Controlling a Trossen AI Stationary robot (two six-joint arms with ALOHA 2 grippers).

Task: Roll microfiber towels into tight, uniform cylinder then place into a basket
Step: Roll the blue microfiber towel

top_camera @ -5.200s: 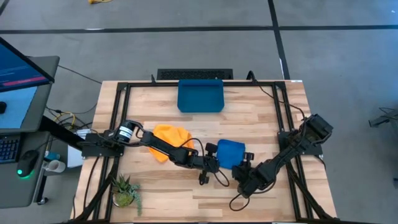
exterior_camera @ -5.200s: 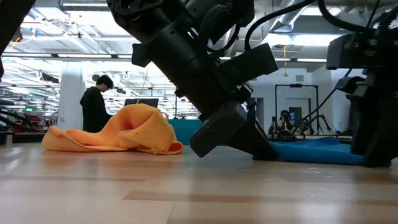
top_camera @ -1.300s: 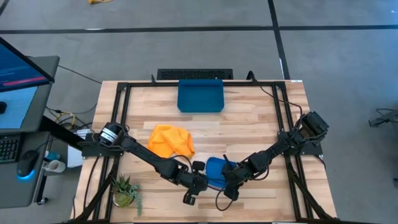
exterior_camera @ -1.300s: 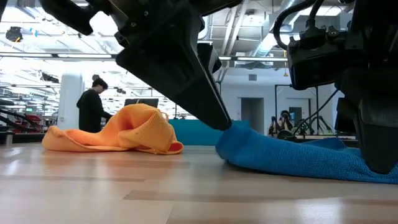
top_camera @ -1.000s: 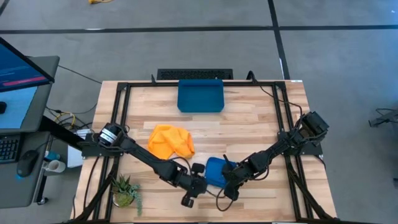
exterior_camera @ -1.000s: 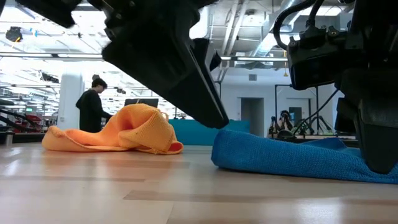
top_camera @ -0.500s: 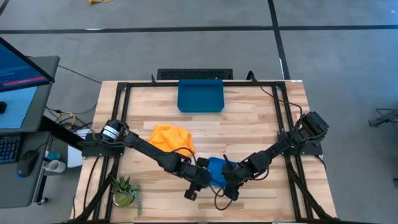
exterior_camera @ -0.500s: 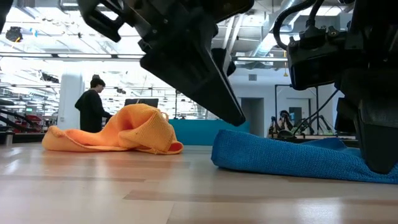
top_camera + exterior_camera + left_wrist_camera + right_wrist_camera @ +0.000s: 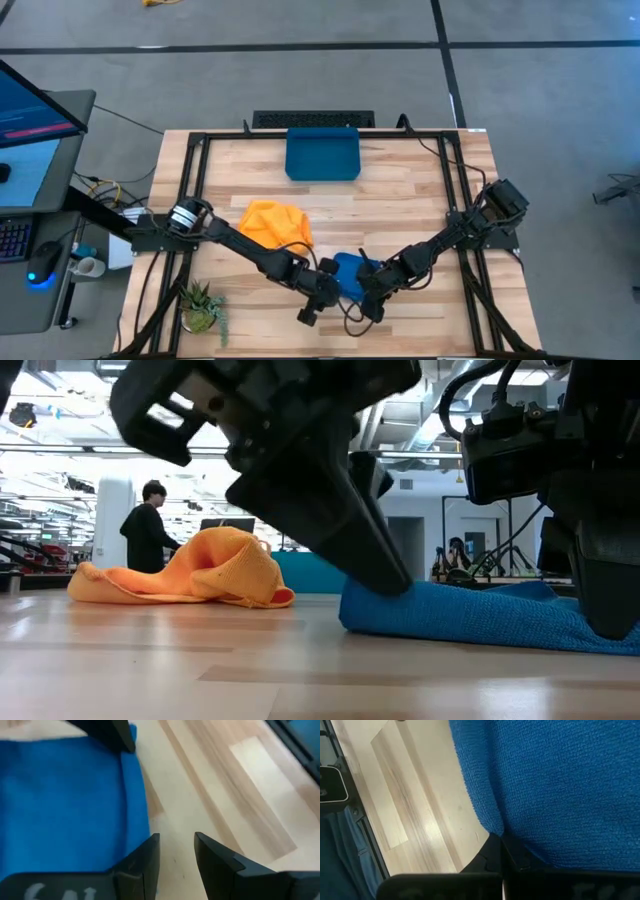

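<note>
The blue towel (image 9: pixel 350 270) lies flat in a folded heap on the table's near middle, between my two grippers. My left gripper (image 9: pixel 176 837) stands open at the towel's left end (image 9: pixel 375 605), slanting down, with bare wood between its fingers. My right gripper (image 9: pixel 501 839) is shut at the towel's right side (image 9: pixel 560 620). The orange towel (image 9: pixel 272 225) lies crumpled on the table to the left, touched by no gripper. The dark blue basket (image 9: pixel 322 153) stands at the far edge. My left gripper touches the blue towel's left edge (image 9: pixel 135 825) with the outer side of one finger (image 9: pixel 142 862). The other finger (image 9: pixel 215 860) stands over bare table. The fingers slant down from the table's left, and the towel lies on the table. My right gripper has its shut fingertips on the blue towel's edge (image 9: pixel 492 827), slanting down from the table's right. One layer or several, I cannot tell. The towel lies on the table, slack.
A small potted plant (image 9: pixel 200 308) stands at the near left corner. A black bar (image 9: pixel 312 119) lies behind the basket. Black frame rails (image 9: pixel 455 190) run along the table's sides. Bare wood shows between the basket and the towels.
My left gripper has gone toward the table's near edge and up, onto the blue towel's left end. The towel has stayed flat on the table.
</note>
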